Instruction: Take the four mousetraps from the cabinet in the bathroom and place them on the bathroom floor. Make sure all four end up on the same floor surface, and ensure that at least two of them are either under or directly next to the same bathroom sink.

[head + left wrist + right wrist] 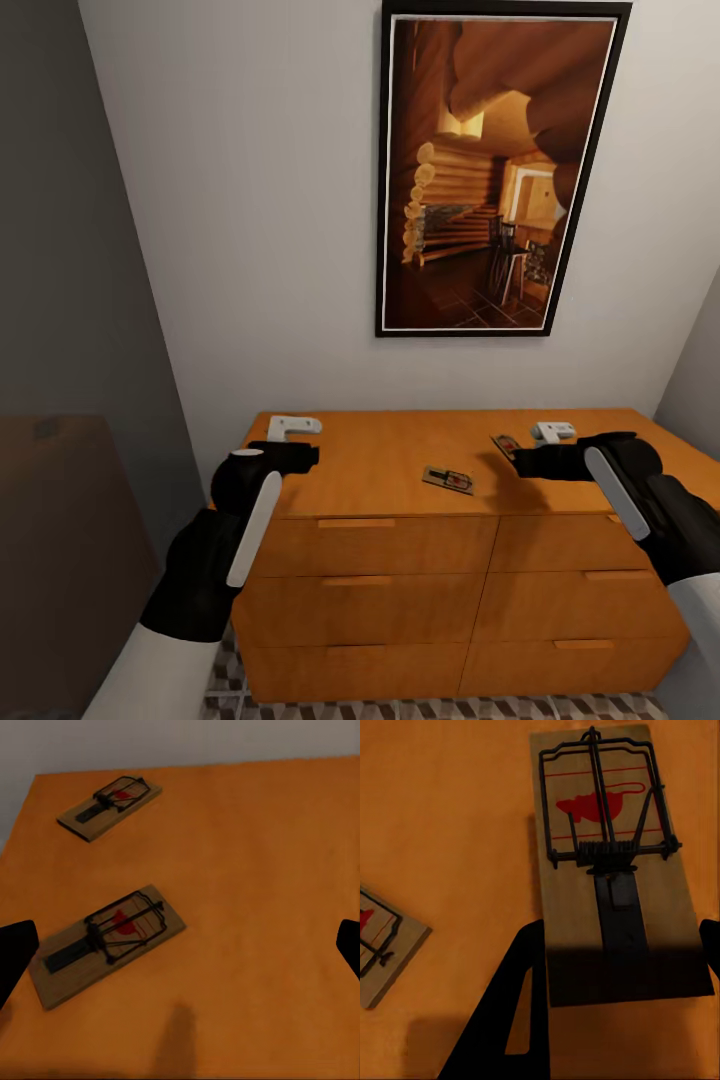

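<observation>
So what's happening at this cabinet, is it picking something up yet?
Already holding a mousetrap. The robot faces the wooden cabinet, with three mousetraps lying flat on its top. The right gripper is closed on a fourth mousetrap, its dark fingers gripping the board's near end. Another mousetrap sits near the middle of the top, apart from both arms. The left gripper is held over the cabinet's left end, open and empty.
</observation>
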Available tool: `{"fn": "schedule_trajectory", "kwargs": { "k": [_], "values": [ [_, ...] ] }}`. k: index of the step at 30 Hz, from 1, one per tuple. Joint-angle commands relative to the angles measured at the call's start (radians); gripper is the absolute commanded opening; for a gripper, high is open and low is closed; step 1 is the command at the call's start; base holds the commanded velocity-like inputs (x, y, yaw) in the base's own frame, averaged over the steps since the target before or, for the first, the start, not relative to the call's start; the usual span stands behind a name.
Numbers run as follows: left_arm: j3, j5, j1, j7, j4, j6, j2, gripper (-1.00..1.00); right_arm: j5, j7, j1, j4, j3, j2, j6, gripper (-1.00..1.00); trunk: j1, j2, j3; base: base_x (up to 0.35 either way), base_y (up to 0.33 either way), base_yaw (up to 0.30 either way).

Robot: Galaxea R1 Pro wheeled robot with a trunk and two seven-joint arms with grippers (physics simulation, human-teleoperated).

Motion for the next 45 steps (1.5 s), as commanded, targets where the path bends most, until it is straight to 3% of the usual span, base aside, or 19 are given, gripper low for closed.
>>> {"fn": "schedule_trajectory", "kwargs": {
  "k": [1, 5, 9, 11, 14, 18, 29, 33, 37, 40, 43, 44, 45],
  "values": [
    [-0.001, 0.002, -0.001, 0.017, -0.003, 0.012, 0.001, 1.0, 0.012, 0.01, -0.001, 0.012, -0.001, -0.002, 0.003, -1.0, 0.0, -0.001, -0.001, 0.0, 0.0, 0.0],
    [0.0, -0.011, -0.001, 0.026, -0.006, 0.023, 0.004, 1.0, 0.016, 0.013, -0.001, 0.028, -0.015, -0.008, 0.003, -1.0, 0.0, -0.001, -0.001, 0.0, 0.0, 0.0],
    [0.002, -0.031, -0.001, 0.031, -0.009, 0.039, 0.021, 1.0, 0.017, 0.017, -0.001, 0.035, -0.025, -0.034, 0.003, -1.0, 0.0, -0.001, -0.001, 0.0, 0.0, 0.0],
    [0.004, -0.062, -0.001, 0.032, -0.01, 0.043, 0.042, 1.0, 0.015, 0.018, -0.001, 0.036, -0.026, -0.043, 0.003, -1.0, 0.0, -0.001, -0.001, 0.0, 0.0, 0.0],
    [0.006, -0.136, -0.001, 0.029, -0.016, 0.046, 0.079, 1.0, 0.014, 0.019, -0.001, 0.03, -0.03, -0.049, 0.003, -1.0, 0.0, -0.001, -0.001, 0.0, 0.0, 0.0],
    [0.005, -0.178, -0.001, 0.02, -0.016, 0.045, 0.096, 1.0, 0.012, 0.02, -0.001, 0.01, -0.054, -0.052, 0.003, -1.0, 0.0, -0.001, -0.001, 0.0, 0.0, 0.0],
    [0.002, -0.192, -0.001, 0.01, -0.01, 0.04, 0.094, 1.0, 0.012, 0.019, -0.001, -0.143, -0.116, -0.052, 0.003, -1.0, 0.0, -0.001, -0.001, 0.0, 0.0, 0.0],
    [0.003, -0.192, -0.001, 0.009, -0.01, 0.04, 0.094, 1.0, 0.015, 0.012, -0.001, -0.205, -0.213, -0.051, 0.003, -1.0, 0.0, -0.001, -0.001, 0.0, 0.0, 0.0],
    [0.006, -0.192, -0.001, 0.008, -0.01, 0.039, 0.095, 1.0, 0.023, 0.006, -0.001, -0.227, -0.391, -0.052, 0.003, -1.0, 0.0, -0.001, -0.001, 0.0, 0.0, 0.0],
    [0.005, -0.192, -0.001, 0.008, -0.01, 0.039, 0.095, 1.0, 0.043, 0.0, -0.001, -0.229, -0.459, -0.056, 0.003, -1.0, 0.0, -0.001, -0.001, 0.0, 0.0, 0.0],
    [0.005, -0.19, -0.001, 0.006, -0.009, 0.04, 0.096, 1.0, 0.119, -0.015, -0.001, -0.227, -0.5, -0.072, 0.003, -1.0, 0.0, -0.001, -0.001, 0.0, 0.0, 0.0],
    [0.005, -0.186, -0.001, 0.002, -0.009, 0.04, 0.096, 1.0, 0.173, -0.019, -0.001, -0.227, -0.511, -0.08, 0.003, -1.0, 0.0, -0.001, -0.001, 0.0, 0.0, 0.0],
    [0.006, -0.184, -0.001, -0.001, -0.009, 0.04, 0.097, 1.0, 0.199, -0.02, 0.0, -0.227, -0.515, -0.083, 0.003, -1.0, 0.0, -0.001, -0.001, 0.0, 0.0, 0.0]
  ]
}}
